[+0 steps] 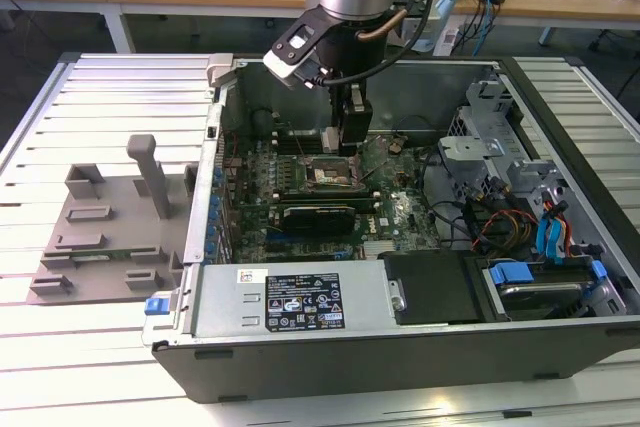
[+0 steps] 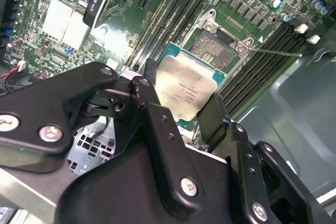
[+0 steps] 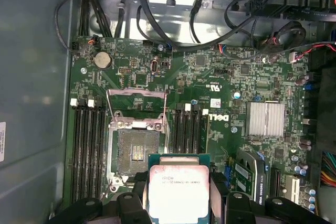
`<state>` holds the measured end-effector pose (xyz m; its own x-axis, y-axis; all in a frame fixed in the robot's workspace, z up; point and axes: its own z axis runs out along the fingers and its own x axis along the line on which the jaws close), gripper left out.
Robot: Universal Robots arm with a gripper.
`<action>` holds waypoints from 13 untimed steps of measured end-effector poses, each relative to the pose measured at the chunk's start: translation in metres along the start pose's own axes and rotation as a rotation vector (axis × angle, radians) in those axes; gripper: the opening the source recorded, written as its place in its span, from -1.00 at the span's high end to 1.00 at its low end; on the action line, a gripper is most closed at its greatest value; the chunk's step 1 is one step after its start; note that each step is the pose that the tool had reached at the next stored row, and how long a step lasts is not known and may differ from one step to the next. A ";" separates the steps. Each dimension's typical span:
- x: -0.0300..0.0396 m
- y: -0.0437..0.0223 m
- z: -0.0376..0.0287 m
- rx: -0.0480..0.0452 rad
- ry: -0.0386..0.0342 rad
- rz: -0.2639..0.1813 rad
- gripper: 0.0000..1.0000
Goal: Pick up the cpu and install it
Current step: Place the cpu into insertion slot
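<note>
The cpu (image 3: 178,192), a flat square chip with a silvery top plate and a thin green rim, sits between my black fingers (image 3: 137,183) in both wrist views. My gripper (image 2: 181,98) is shut on the cpu (image 2: 185,88), gripping two opposite edges. It hangs a little above the motherboard (image 3: 220,77), right beside the open socket (image 3: 134,150), whose metal frame is flipped up. In the exterior view my gripper (image 1: 345,139) reaches down into the open computer case (image 1: 400,367), just over the socket (image 1: 330,175).
Memory slots (image 3: 86,145) flank the socket on both sides. A finned heatsink (image 3: 266,118) and black cables (image 3: 157,30) lie nearby. A grey labelled box (image 1: 290,302) lines the case's front wall, a drive cage (image 1: 500,157) stands at the exterior view's right, and a grey fixture (image 1: 110,227) at its left.
</note>
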<state>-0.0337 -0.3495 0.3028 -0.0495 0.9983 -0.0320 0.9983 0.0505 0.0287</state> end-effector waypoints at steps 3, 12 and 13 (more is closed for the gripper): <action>0.0000 -0.0004 0.0004 0.0000 0.0000 0.000 -0.10; 0.0001 -0.0006 0.0030 0.0000 0.0000 0.000 -0.10; 0.0001 -0.0007 0.0031 -0.0001 0.0000 0.000 -0.10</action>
<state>-0.0343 -0.3495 0.2996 -0.0495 0.9983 -0.0320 0.9983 0.0504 0.0288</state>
